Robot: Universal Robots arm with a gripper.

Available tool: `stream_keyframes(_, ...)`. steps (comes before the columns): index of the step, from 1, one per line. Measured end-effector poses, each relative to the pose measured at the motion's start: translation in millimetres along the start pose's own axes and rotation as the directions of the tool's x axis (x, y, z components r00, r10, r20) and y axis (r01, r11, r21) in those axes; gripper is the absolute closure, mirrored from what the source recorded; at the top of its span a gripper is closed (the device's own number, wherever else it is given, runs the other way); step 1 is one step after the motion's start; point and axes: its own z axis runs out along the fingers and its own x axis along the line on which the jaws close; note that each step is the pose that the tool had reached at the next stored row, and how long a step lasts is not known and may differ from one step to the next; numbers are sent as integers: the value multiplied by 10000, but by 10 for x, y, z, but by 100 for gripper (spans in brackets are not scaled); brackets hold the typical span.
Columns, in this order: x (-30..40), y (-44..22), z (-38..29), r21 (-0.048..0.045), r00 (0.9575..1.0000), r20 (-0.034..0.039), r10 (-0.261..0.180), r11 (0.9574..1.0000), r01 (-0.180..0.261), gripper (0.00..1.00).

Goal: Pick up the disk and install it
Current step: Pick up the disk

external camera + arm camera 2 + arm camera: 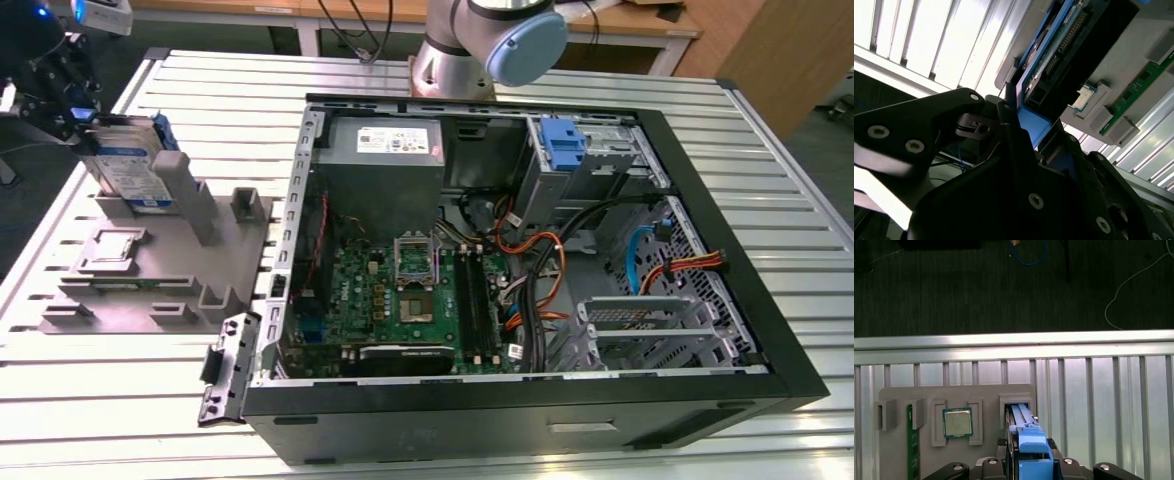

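The disk [134, 170], silver with a white-and-blue label and a blue carrier bracket, stands on edge over the far end of the grey fixture [147, 270], at the exterior view's left. My gripper [96, 128] comes in from above and is shut on its upper end. In the first wrist view the blue bracket [1029, 440] sits between my fingers [1002, 443], above the fixture's slot [1016, 400]. The second wrist view shows the disk's circuit-board side [1064, 40] running away from my gripper [1029, 132]. Whether its lower edge still rests in the slot is hidden.
The fixture also holds a processor chip [957, 422] and a green memory stick [913, 440]. An open computer case [534, 250] lies at the exterior view's right, with a second blue carrier [563, 145] in its drive bay and a grey power supply [387, 140]. The arm's base [487, 45] stands behind it.
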Motion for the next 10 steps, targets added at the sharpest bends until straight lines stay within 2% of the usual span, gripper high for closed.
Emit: stream_keyframes(10, 0, 0, 0, 1, 10000, -12, 0, 10000, 0, 63)
